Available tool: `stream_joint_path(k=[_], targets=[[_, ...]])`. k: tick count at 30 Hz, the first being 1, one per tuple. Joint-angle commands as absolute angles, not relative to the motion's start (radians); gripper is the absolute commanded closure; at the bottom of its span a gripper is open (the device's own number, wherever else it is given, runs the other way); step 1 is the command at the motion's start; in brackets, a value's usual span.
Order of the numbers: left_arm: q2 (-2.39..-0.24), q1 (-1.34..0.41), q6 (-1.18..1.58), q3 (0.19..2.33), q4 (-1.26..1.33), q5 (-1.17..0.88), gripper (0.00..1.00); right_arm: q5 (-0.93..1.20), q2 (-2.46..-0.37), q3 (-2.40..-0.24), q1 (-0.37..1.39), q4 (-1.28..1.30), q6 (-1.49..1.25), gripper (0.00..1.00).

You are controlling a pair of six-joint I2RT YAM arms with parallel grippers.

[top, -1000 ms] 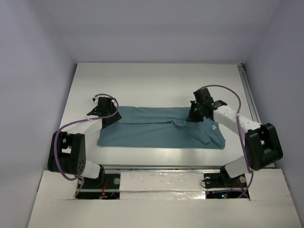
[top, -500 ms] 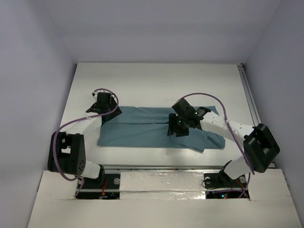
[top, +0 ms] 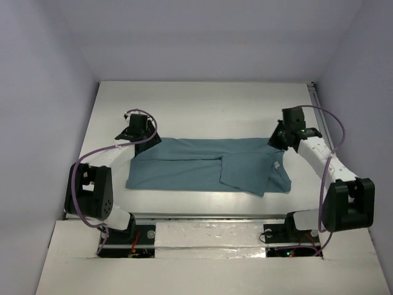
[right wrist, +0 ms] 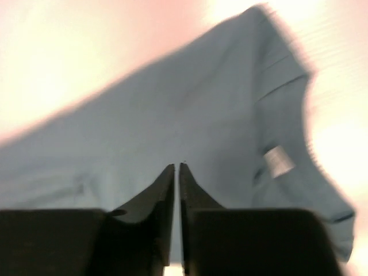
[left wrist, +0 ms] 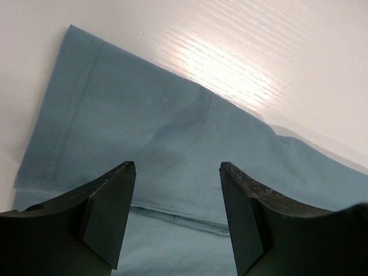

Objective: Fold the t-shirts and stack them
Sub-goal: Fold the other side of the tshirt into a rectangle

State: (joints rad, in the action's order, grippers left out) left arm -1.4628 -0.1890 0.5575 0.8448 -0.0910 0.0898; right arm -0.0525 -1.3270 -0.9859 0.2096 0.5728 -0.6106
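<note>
The teal t-shirt (top: 190, 167) lies flat across the middle of the table, its right part folded over into a flap, its small white neck label (top: 277, 165) showing near the right end. My left gripper (top: 142, 136) is open over the shirt's far left corner; in the left wrist view (left wrist: 177, 168) only cloth (left wrist: 144, 126) shows below the jaws, nothing between them. My right gripper (top: 278, 139) is at the shirt's far right corner. In the blurred right wrist view (right wrist: 176, 167) its jaws are shut with nothing visibly held, above the shirt (right wrist: 190, 109) and label (right wrist: 278, 161).
The white table (top: 202, 104) has bare surface beyond the shirt. Purple-grey walls close it in at the back and both sides. A rail (top: 320, 117) runs along the right edge. The arm bases (top: 116, 224) stand at the near edge.
My right gripper swung in over the shirt's middle, then back out to the far right corner; a folded flap now lies on the right half. My left gripper shifted slightly farther back.
</note>
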Motion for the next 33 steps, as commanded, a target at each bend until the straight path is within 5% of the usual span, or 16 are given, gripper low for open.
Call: stream_joint_path(k=[1, 4, 23, 31, 32, 33], targets=[[-1.528, -0.192, 0.535, 0.908, -0.066, 0.110, 0.43, 0.086, -1.409, -1.006, 0.055, 0.434, -0.502, 0.82], [-1.568, -0.183, 0.526, 0.937, -0.071, 0.117, 0.43, 0.135, -1.543, -1.057, -0.007, 0.390, -0.488, 0.68], [-1.605, -0.126, 0.497, 0.856, -0.037, 0.126, 0.43, 0.121, -1.673, -1.037, -0.100, 0.305, -0.509, 0.67], [-1.612, -0.107, 0.489, 0.862, -0.055, 0.153, 0.43, 0.101, -1.736, -1.098, -0.100, 0.311, -0.500, 0.85], [-1.614, -0.107, 0.489, 0.861, -0.058, 0.155, 0.43, 0.092, -1.744, -1.106, -0.100, 0.313, -0.500, 0.83], [-1.614, -0.107, 0.489, 0.859, -0.061, 0.156, 0.43, 0.078, -1.750, -1.115, -0.100, 0.334, -0.502, 0.71]])
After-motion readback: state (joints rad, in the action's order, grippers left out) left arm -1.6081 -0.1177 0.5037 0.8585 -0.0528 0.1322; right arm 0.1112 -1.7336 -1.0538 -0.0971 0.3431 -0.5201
